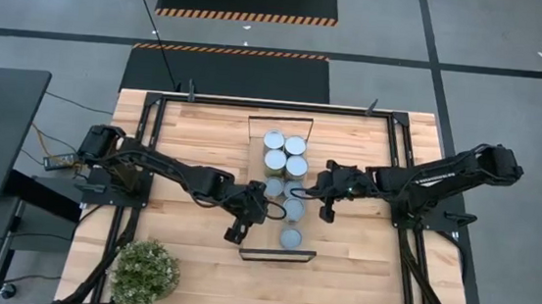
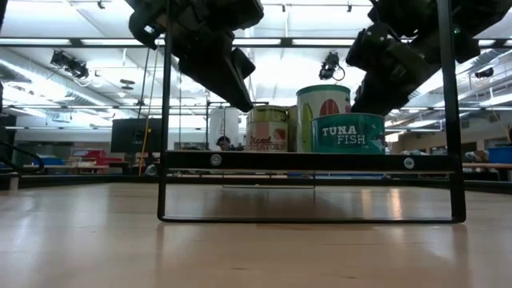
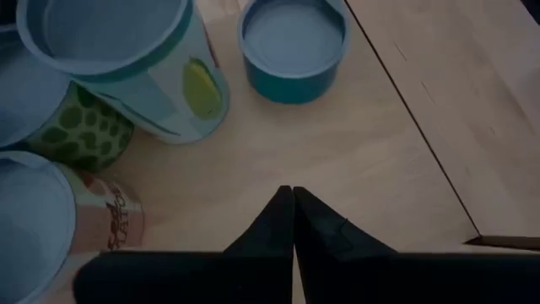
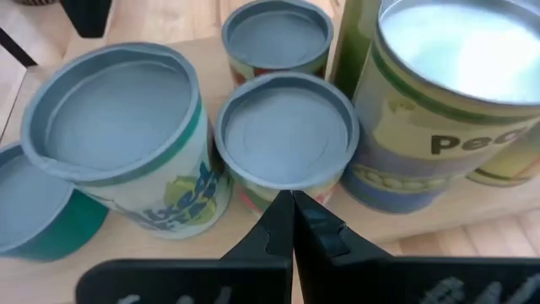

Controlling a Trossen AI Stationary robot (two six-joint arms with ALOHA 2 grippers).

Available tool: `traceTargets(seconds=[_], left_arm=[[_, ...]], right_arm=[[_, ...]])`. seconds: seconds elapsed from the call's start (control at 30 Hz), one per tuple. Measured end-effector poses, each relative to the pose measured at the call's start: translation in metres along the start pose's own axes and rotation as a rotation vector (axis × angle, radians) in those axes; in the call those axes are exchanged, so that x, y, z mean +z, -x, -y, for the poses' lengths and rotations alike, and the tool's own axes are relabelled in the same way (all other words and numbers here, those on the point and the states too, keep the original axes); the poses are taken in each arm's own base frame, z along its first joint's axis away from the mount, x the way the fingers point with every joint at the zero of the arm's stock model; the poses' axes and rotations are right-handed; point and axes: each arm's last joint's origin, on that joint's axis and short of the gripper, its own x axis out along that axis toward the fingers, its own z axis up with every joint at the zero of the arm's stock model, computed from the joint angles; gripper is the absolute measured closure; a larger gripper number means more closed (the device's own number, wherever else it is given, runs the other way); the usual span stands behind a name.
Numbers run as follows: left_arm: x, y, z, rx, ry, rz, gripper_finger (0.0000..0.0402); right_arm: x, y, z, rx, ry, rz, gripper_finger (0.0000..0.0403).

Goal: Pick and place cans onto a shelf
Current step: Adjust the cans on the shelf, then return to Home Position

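The shelf [image 1: 266, 232] lies down the middle of the table, a light-wood board with black end frames [image 2: 312, 161]. Several cans stand on it: a cluster at the far end [image 1: 285, 153] and a row toward the near end, ending in a teal tuna can [image 1: 290, 237] [image 2: 348, 133] [image 3: 293, 46]. My left gripper [image 1: 260, 212] [image 3: 293, 196] is shut and empty above the board's left side [image 3: 363, 152], beside a tall can [image 3: 126, 59]. My right gripper [image 1: 311, 189] [image 4: 293, 201] is shut and empty, just right of the shelf, pointing at a short can [image 4: 287, 135].
A bushy green plant [image 1: 145, 273] stands at the table's near left corner. Black frame rails run along the table's left [image 1: 142, 160] and right [image 1: 401, 183] sides. Bare plank tabletop lies left and right of the shelf.
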Motion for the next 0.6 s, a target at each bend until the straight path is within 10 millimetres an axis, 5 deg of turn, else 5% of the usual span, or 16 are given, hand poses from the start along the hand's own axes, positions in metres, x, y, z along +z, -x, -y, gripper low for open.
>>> traceTargets(seconds=[0.3, 0.6], left_arm=[[-0.012, 0.006, -0.004, -0.003, 0.009, -0.089, 0.0398], [-0.046, 0.046, -0.017, 0.118, 0.140, 0.126, 0.0400]], right_arm=[[-0.003, 0.014, 0.004, 0.005, -0.011, -0.048, 0.0398], [-0.018, 0.028, 0.010, 0.015, -0.034, 0.103, 0.0402]])
